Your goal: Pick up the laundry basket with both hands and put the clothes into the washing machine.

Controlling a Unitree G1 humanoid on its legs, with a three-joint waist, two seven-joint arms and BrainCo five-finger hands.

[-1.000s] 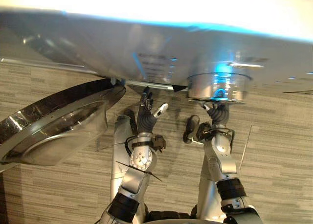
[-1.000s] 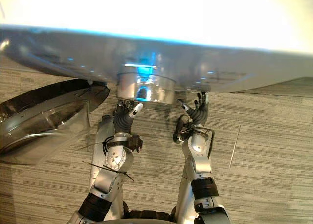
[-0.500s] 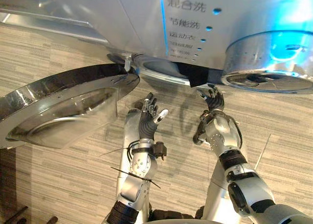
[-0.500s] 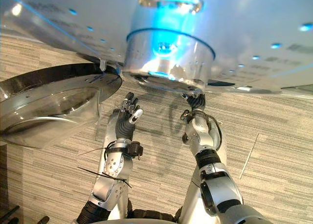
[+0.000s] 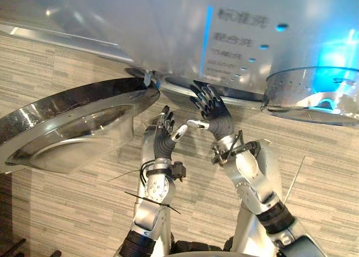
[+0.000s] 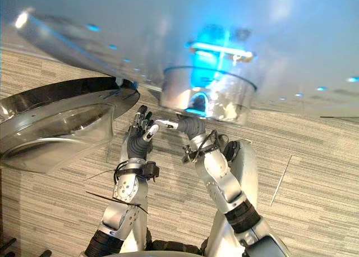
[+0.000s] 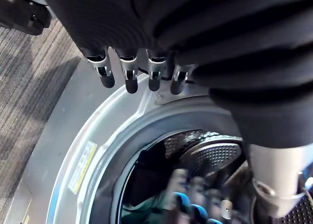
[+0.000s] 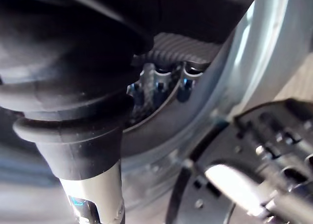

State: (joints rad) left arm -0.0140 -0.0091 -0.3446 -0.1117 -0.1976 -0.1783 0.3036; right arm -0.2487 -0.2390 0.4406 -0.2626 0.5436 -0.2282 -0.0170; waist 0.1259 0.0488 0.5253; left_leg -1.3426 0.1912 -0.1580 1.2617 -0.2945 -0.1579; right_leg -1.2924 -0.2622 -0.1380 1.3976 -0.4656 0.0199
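The door [image 5: 73, 128] runs off the left edge. Deep in the drum [image 7: 215, 155], green cloth [image 7: 144, 213], clipped by the frame: which garment, can't tell. In front, the right hand [image 7: 195, 204], just a blur.

A grey-beige, wood-grain plank floor [image 5: 56, 212] spreads across the scene, with a thin pale straight line [image 5: 295, 178] slanting across its right side.

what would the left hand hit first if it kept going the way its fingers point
Likely the washing machine's opening rim, just past the left hand's straight fingers; depth is unclear.
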